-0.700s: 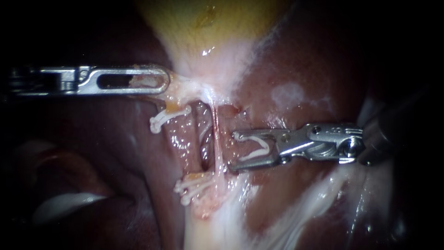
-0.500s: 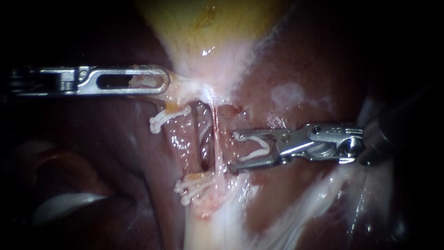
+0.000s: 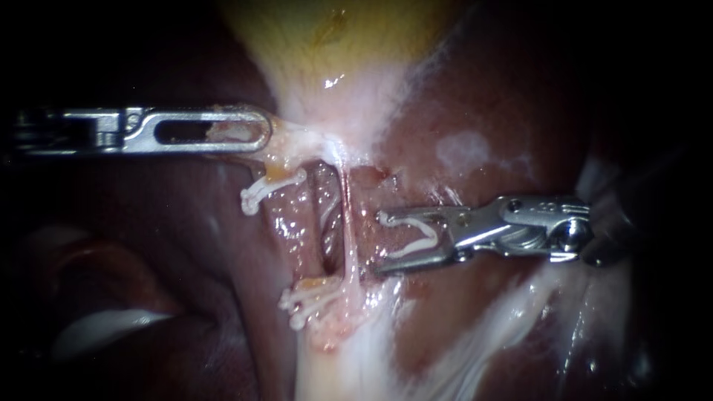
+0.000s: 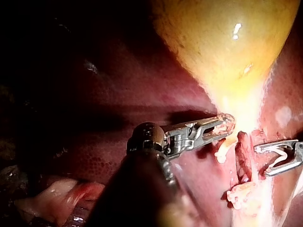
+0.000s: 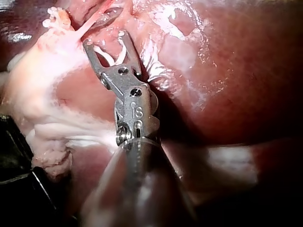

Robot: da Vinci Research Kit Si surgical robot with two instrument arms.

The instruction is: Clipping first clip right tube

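The right tube (image 3: 347,223) is a thin pale strand running down from the gallbladder (image 3: 334,44). My right instrument (image 3: 380,243) lies just to its right, jaws spread wide and holding a white clip (image 3: 420,234) whose open mouth faces the tube without enclosing it. The wider left tube (image 3: 297,223) is already cut through, with one white clip on its upper stump (image 3: 271,186) and a cluster of clips on its lower stump (image 3: 312,297). My left instrument (image 3: 256,132) is shut on pale tissue at the gallbladder's neck. The right wrist view shows the loaded jaws (image 5: 105,39) just short of the strand.
Dark red liver (image 3: 483,111) surrounds the tubes on both sides. White fatty tissue (image 3: 356,356) spreads below the lower clips. In the left wrist view the gallbladder (image 4: 222,42) bulges ahead of my left instrument (image 4: 222,124).
My right instrument has drawn back slightly to the right, away from the right tube. The left instrument and the tubes have not moved.
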